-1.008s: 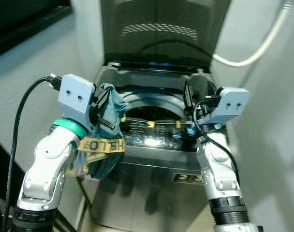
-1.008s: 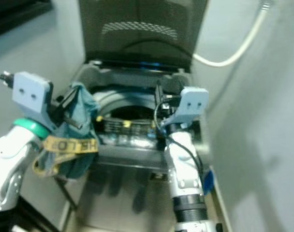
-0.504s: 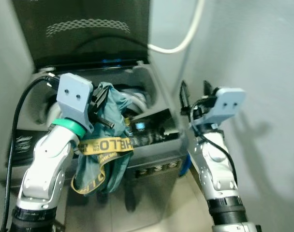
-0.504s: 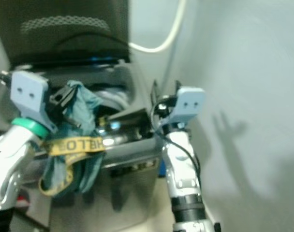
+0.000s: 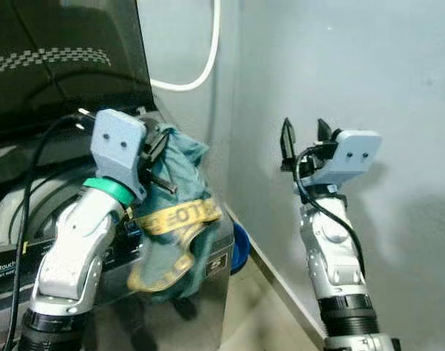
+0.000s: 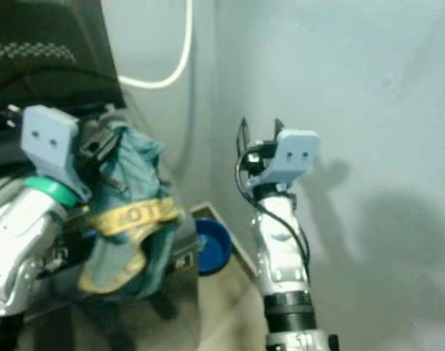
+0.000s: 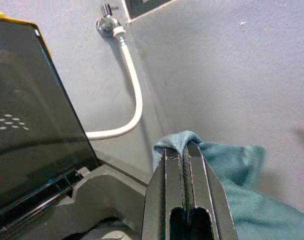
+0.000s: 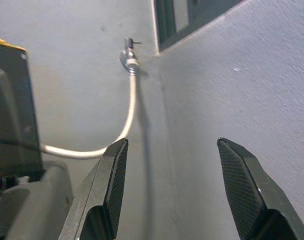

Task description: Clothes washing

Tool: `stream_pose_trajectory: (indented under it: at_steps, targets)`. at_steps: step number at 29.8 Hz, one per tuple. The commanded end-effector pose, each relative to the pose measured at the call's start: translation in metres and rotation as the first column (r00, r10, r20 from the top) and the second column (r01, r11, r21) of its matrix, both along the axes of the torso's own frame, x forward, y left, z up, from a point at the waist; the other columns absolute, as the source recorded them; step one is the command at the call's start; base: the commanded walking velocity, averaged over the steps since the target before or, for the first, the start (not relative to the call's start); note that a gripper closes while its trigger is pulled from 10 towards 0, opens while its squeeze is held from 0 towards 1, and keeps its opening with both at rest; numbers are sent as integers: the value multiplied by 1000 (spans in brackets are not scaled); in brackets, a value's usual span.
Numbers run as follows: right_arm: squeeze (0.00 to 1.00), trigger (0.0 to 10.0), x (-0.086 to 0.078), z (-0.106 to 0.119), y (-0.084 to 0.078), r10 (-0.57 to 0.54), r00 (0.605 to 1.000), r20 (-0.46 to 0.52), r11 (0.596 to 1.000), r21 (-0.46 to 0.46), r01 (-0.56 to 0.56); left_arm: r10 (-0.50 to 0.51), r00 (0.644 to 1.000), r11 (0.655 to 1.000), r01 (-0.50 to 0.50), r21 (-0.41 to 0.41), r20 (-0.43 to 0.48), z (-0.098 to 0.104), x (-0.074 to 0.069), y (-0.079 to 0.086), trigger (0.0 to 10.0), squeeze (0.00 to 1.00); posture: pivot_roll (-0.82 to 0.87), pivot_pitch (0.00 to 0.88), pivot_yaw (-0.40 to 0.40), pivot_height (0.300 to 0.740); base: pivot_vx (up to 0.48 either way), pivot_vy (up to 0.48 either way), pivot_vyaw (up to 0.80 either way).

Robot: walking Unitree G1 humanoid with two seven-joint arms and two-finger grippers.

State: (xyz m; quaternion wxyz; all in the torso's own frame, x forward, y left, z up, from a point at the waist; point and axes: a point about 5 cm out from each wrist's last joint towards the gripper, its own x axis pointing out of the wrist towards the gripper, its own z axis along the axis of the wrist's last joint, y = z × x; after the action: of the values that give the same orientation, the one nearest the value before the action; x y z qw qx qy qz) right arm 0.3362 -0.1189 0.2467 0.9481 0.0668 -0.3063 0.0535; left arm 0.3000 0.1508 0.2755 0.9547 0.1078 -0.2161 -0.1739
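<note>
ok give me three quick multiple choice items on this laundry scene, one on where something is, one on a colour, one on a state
1. Where is the blue bowl?
A. on the washer lid
B. on the floor between the washing machine and the wall
C. in the right gripper

2. What colour is the band with letters on the teal garment?
A. yellow
B. red
C. white

3. What state is the right gripper in?
A. shut on the hose
B. shut on a sock
C. open, holding nothing

Answers:
1. B, the bowl sits low in the gap beside the machine, at the foot of the wall.
2. A, a yellow band crosses the garment that hangs from the left gripper.
3. C, its fingers stand wide apart with bare wall seen between them.
</note>
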Motion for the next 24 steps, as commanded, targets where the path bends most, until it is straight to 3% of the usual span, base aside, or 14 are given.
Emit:
stream_pose_trajectory:
  at_steps: [1,9,17,20,21,24]
  targets:
    - [0,10000,0,-2,8,31,1000,-4,999,-5,-31,31,1000,1000,-31,1,-4,-1,-1,6,10000,0,91,18,49,731,0,480,0]
    - [0,10000,-1,-2,12,58,998,1,998,-10,-58,33,999,999,-33,5,11,0,-2,6,10000,0,90,17,49,731,0,60,0]
    - [0,10000,-5,9,28,172,984,51,984,-62,-169,71,997,997,-71,-1,40,8,5,6,10000,0,91,16,50,731,0,0,0]
    - [0,10000,-6,33,46,286,949,132,955,-125,-270,188,973,981,-194,29,133,21,14,12,10000,0,90,17,53,731,0,0,0]
    - [0,10000,-6,33,46,286,949,132,955,-125,-270,188,973,981,-194,29,133,21,14,12,10000,0,90,17,53,731,0,0,0]
    - [0,10000,-4,56,66,377,908,184,921,-179,-346,309,928,950,-313,-18,209,33,15,24,10000,0,87,26,49,731,0,0,0]
